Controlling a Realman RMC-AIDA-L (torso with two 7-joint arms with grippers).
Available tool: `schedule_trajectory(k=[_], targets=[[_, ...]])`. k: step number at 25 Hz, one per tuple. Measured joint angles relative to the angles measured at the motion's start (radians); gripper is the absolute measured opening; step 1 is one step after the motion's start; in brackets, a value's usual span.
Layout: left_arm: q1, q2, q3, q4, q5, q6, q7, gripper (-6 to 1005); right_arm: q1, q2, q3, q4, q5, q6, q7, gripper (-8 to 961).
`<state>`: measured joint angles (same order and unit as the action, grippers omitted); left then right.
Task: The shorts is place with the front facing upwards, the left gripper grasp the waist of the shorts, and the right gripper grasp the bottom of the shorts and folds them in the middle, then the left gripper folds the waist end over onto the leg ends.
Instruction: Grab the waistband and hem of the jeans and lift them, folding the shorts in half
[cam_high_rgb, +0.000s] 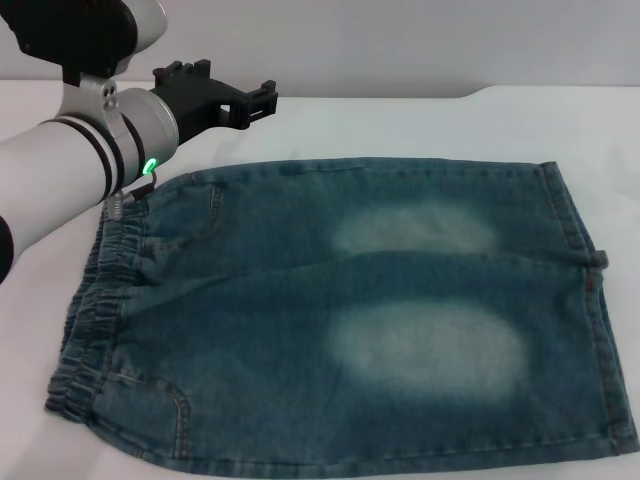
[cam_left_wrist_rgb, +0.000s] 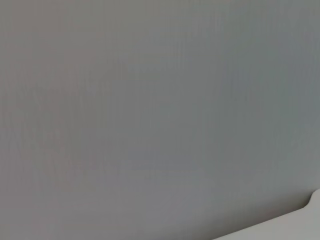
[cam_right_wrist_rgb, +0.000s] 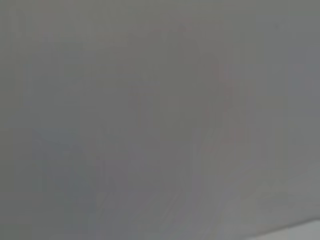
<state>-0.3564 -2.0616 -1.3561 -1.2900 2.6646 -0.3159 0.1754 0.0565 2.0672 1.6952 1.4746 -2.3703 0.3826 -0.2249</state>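
Observation:
The denim shorts (cam_high_rgb: 330, 320) lie flat on the white table (cam_high_rgb: 420, 125), front up, with two faded patches on the legs. The waist (cam_high_rgb: 95, 320), a ruffled elastic band, is at the left. The bottom of the shorts (cam_high_rgb: 600, 330), the straight stitched leg ends, runs down the right side. My left gripper (cam_high_rgb: 262, 103) hovers above the table just beyond the shorts' far left corner, open and holding nothing. Its silver-white arm with the green light ring (cam_high_rgb: 148, 165) reaches in from the left. The right gripper is out of view. Both wrist views show no shorts.
A grey wall fills both wrist views. A white table corner (cam_left_wrist_rgb: 312, 215) shows in the left wrist view, and a pale strip (cam_right_wrist_rgb: 300, 232) in the right wrist view. Bare white table surrounds the shorts at the back and the right.

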Motion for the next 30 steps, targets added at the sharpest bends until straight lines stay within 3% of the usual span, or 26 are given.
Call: schedule_trajectory(k=[4, 7, 11, 15, 17, 21, 30], targets=[[0.003, 0.000, 0.001, -0.005, 0.000, 0.000, 0.000, 848, 0.034, 0.003, 0.119, 0.137, -0.189, 0.295, 0.041, 483], [0.005, 0.001, -0.005, -0.016, 0.000, -0.013, 0.000, 848, 0.066, 0.001, 0.143, 0.269, -0.384, 0.491, 0.089, 483], [0.005, 0.002, -0.034, -0.057, 0.000, -0.089, 0.000, 848, 0.095, 0.003, 0.132, 0.415, -0.529, 0.670, 0.086, 485], [0.005, 0.002, -0.050, -0.068, 0.000, -0.121, 0.002, 848, 0.085, 0.003, 0.119, 0.527, -0.542, 0.766, 0.045, 491], [0.002, 0.005, -0.122, -0.140, 0.008, -0.307, 0.017, 848, 0.080, 0.003, 0.113, 0.550, -0.542, 0.810, 0.037, 559], [0.025, 0.005, -0.160, -0.231, 0.019, -0.441, 0.048, 848, 0.081, 0.004, 0.108, 0.549, -0.544, 0.899, 0.036, 696], [0.015, 0.004, -0.182, -0.387, 0.202, -0.821, 0.050, 849, 0.027, 0.008, 0.050, 0.552, -0.545, 0.975, 0.078, 694]])
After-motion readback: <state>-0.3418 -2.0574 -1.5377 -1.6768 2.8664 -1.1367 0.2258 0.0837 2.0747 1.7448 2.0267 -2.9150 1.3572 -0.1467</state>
